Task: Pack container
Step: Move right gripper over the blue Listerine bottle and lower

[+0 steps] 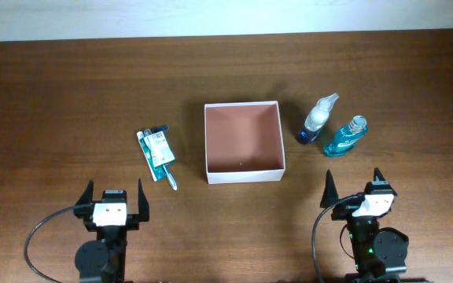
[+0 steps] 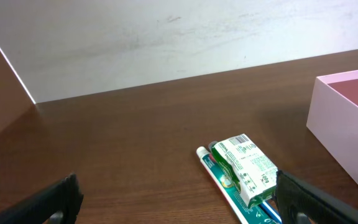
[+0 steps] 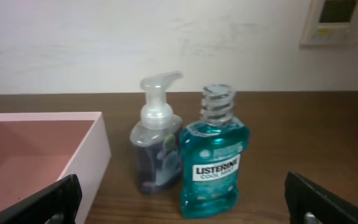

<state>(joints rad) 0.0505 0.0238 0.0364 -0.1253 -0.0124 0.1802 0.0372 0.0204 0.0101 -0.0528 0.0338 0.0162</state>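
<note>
The container [image 1: 242, 170], a shallow white-walled square box with a reddish-brown floor, sits at the table's middle with nothing inside; it shows in the left wrist view [image 2: 344, 124] and right wrist view [image 3: 92, 152]. To its right stand a clear pump soap bottle [image 1: 318, 119] [image 3: 156, 143] and a teal mouthwash bottle [image 1: 345, 137] [image 3: 213, 155]. To its left lies a toothpaste tube, a toothbrush and a white-and-green packet. My left gripper [image 1: 115, 196] [image 2: 179, 205] is open and empty near the front edge. My right gripper [image 1: 358, 191] [image 3: 182, 202] is open and empty, in front of the bottles.
A dark wooden table [image 1: 69, 102] ends at a pale wall at the back. A wall panel [image 3: 337, 22] shows at the upper right of the right wrist view.
</note>
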